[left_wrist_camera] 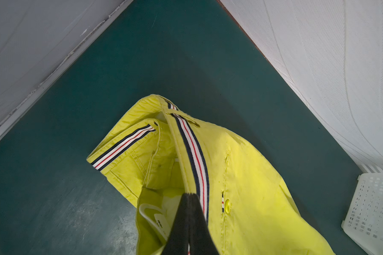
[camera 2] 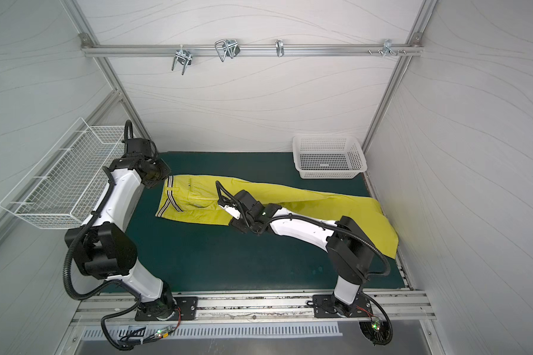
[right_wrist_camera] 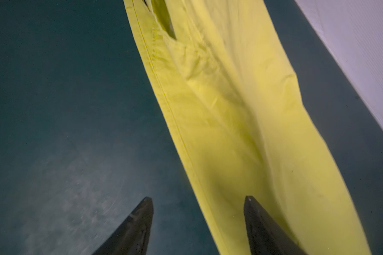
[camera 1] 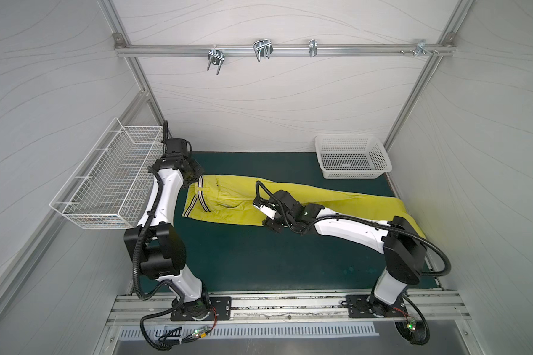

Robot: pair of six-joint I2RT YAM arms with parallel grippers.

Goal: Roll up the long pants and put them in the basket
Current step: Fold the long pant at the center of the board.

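A: Where are the long pants lying right now?

B: They are lying unrolled across the green mat in both top views. The waist is pointing toward the left arm, and the legs are stretching away to the mat's right edge, passing beneath the right arm's forearm.

A: And what is the left gripper doing?

B: Its fingers are pressing fully together on the striped waistband, pinching it at the far corner of the waist. In the left wrist view the waist is gaping open beneath the grip, and the pinched stretch is sitting well above the mat.

A: Is the right gripper holding anything?

B: No. Its fingers are standing wide apart over the near edge of the pants, around the thigh. One fingertip is hovering over bare mat, the other is over the yellow fabric, and the side seam is running between them. The tip over the mat is not touching the cloth; whether the other one is touching it cannot be told.

A: What else is sitting around?

B: A white plastic basket is sitting at the mat's far right corner, apart from the pants, and a wire basket is hanging on the left wall — just beside the left arm.
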